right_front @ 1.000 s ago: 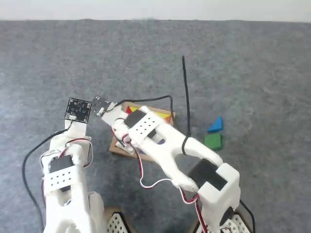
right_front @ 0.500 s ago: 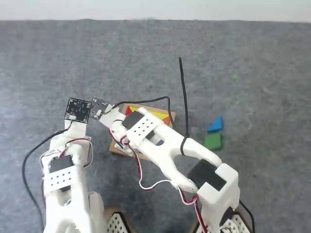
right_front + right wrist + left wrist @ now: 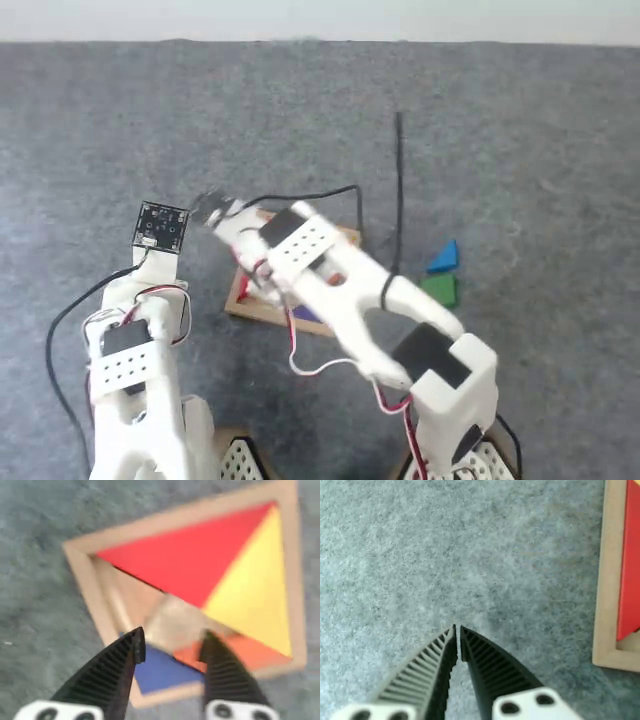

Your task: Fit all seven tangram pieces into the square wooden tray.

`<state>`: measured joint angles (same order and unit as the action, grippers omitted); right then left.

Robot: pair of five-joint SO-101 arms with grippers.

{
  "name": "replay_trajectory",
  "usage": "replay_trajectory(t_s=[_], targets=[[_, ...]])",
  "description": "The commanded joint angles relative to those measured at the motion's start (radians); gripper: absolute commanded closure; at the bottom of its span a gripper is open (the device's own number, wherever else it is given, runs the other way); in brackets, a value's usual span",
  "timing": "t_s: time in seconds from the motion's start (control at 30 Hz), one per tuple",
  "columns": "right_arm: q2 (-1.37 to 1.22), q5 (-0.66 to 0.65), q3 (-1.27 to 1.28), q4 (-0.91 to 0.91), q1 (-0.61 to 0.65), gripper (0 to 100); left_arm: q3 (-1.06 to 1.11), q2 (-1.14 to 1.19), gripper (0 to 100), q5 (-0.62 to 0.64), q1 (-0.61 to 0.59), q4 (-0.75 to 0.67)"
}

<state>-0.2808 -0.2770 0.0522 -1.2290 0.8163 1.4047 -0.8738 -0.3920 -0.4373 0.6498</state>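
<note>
The square wooden tray (image 3: 87, 580) holds a red triangle (image 3: 185, 562), a yellow triangle (image 3: 252, 592), an orange piece (image 3: 237, 652) and a blue piece (image 3: 160, 672), with bare wood (image 3: 165, 617) between them. My right gripper (image 3: 172, 642) hangs open above that bare patch, nothing between its fingers. In the high view the right arm covers most of the tray (image 3: 250, 305). A blue triangle (image 3: 443, 258) and a green square (image 3: 438, 290) lie on the carpet to the tray's right. My left gripper (image 3: 456, 630) is shut and empty over carpet beside a tray corner (image 3: 607, 580).
Grey carpet (image 3: 120, 120) covers the whole table. A black cable (image 3: 398, 180) rises from the right arm behind the tray. The left arm's camera module (image 3: 160, 228) sits just left of the tray. A pale wall edge runs along the far side.
The right arm's wrist has shifted over the tray and its cable has swung to the right. The left arm has stayed still.
</note>
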Motion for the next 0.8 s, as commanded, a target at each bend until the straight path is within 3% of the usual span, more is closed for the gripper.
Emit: replay_trajectory(t_s=[0.0, 0.17, 0.33, 0.43, 0.53, 0.77], targets=[[0.171, -0.020, -0.044, -0.079, -0.093, 99.1, -0.031, -0.028, 99, 0.009, 0.000, -0.017], [0.398, -0.020, 0.103, -0.124, -0.236, 99.1, -0.033, -0.028, 99, 0.009, 0.005, -0.014], [0.745, -0.081, 0.373, -0.104, -0.395, 99.0, -0.035, -0.028, 99, 0.009, 0.109, -0.005], [0.951, -0.078, 0.555, -0.030, -0.524, 99.0, -0.074, -0.020, 99, 0.006, 0.222, 0.058], [1.035, 0.025, 0.694, 0.022, -0.608, 99.0, -0.154, -0.018, 99, 0.012, 0.382, 0.196], [0.937, 0.034, 0.879, 0.249, -0.611, 99.0, -0.176, -0.017, 99, 0.115, 0.713, 0.230]])
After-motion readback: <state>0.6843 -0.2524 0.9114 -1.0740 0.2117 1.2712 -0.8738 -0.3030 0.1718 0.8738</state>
